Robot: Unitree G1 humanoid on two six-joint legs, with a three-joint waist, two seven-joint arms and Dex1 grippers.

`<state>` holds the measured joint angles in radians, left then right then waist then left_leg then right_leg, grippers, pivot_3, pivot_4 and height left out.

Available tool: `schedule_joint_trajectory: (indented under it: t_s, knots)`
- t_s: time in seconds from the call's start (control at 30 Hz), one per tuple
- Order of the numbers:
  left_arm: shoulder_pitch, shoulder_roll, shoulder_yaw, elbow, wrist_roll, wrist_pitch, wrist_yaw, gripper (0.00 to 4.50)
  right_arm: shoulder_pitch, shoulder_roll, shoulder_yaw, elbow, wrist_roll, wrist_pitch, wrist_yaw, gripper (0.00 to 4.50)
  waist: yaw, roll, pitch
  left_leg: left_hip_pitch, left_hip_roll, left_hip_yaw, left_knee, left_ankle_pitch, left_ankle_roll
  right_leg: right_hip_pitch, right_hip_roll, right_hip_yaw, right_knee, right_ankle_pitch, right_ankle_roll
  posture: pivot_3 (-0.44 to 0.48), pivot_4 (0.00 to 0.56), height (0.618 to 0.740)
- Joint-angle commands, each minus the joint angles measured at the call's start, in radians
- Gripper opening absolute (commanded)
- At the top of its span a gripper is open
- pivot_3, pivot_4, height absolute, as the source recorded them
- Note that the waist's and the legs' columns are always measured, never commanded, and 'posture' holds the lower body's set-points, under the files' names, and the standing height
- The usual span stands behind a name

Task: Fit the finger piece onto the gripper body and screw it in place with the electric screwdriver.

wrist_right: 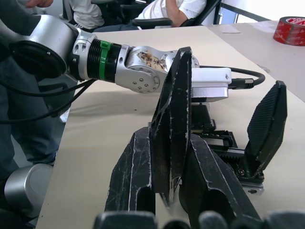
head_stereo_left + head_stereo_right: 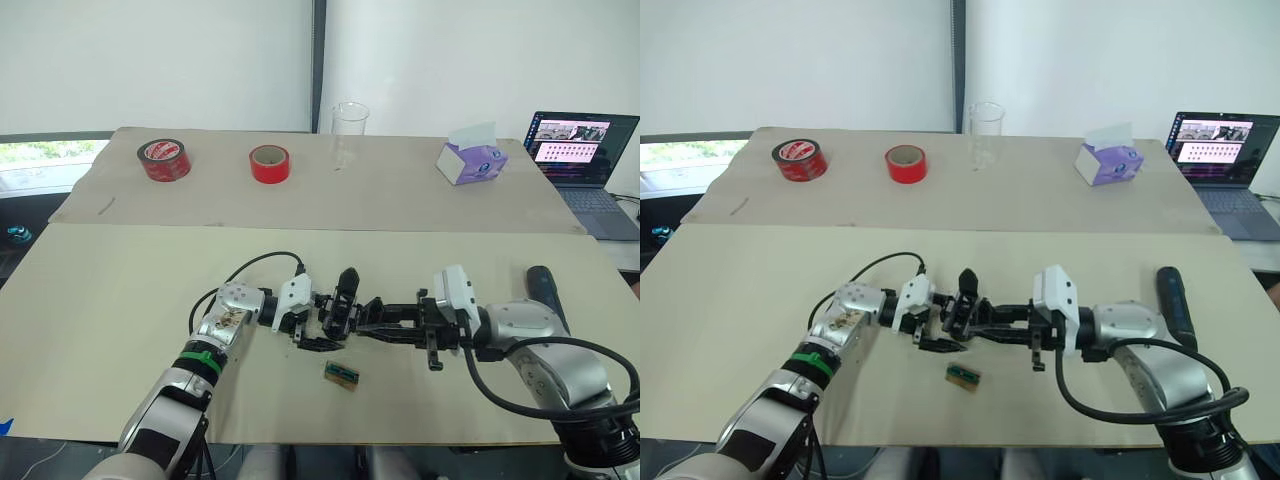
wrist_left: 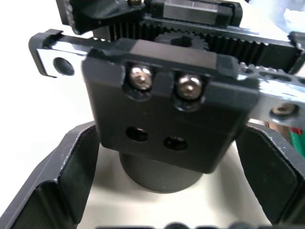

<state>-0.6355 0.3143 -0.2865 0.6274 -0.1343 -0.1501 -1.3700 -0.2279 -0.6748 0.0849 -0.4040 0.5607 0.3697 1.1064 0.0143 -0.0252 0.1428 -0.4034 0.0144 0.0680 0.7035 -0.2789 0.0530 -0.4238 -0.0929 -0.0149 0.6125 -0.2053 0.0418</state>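
While the two arms met over the near part of the table [image 2: 100, 300], the gripper body [image 2: 335, 318] stood between them, a little left of the middle. The left gripper [image 2: 310, 330] had its fingers spread wide on both sides of the body's round base; in the left wrist view they stood apart from the block and I could not see them touching it. The right gripper [image 1: 167, 162] was pinched shut on the finger piece [image 1: 172, 124], which stood upright between its two fingers, just beside the gripper body and its one ribbed finger [image 1: 267, 126].

Close in front of the grippers, toward the near edge, a small green-and-brown block [image 2: 341, 375] lay on the table, near the left gripper's tips. The electric screwdriver [image 2: 1171, 300] lay by the right edge, behind the right forearm and well apart from the gripper body. A black cable [image 2: 250, 268] looped from the left wrist over the table surface.

At the far side stood two red tape rolls [image 2: 164, 160] [image 2: 269, 164], a clear cup [image 2: 350, 125] and a tissue box [image 2: 471, 160], all well apart from the work. A laptop [image 2: 580, 160] sat beyond the far right corner. The wide band of table between the far things and the arms was open, and also the left side.
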Motion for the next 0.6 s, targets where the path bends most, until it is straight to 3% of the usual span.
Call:
schedule_joint_trajectory:
  t_s: [0.03, 0.3, 0.6]
  knots:
    - [-0.010, -0.015, -0.001, 0.028, 0.014, -0.023, 0.004, 2.37, -0.050, 0.021, 0.013, 0.012, -0.026, -0.053, 0.014, 0.40, -0.001, 0.000, 0.000, 0.000, 0.000, 0.000, 0.000, 0.000, 0.000, 0.000, 0.000, 0.000, 0.000, 0.000, 0.000, 0.000, 0.150, 0.740]
    - [0.020, -0.015, -0.005, -0.032, 0.052, 0.001, 0.078, 2.32, -0.154, 0.125, 0.087, 0.100, -0.092, -0.076, -0.009, 0.40, 0.005, 0.000, 0.000, 0.001, 0.000, 0.000, 0.001, 0.000, 0.000, 0.001, 0.000, 0.000, 0.001, 0.000, 0.000, 0.000, 0.150, 0.740]
    - [0.068, 0.008, -0.015, -0.132, 0.047, 0.103, 0.099, 2.32, -0.170, 0.143, 0.130, 0.159, -0.171, -0.087, -0.008, 0.40, 0.003, 0.000, 0.000, 0.001, 0.000, 0.000, 0.001, 0.000, 0.000, 0.001, 0.000, 0.000, 0.001, 0.000, 0.000, 0.000, 0.150, 0.740]
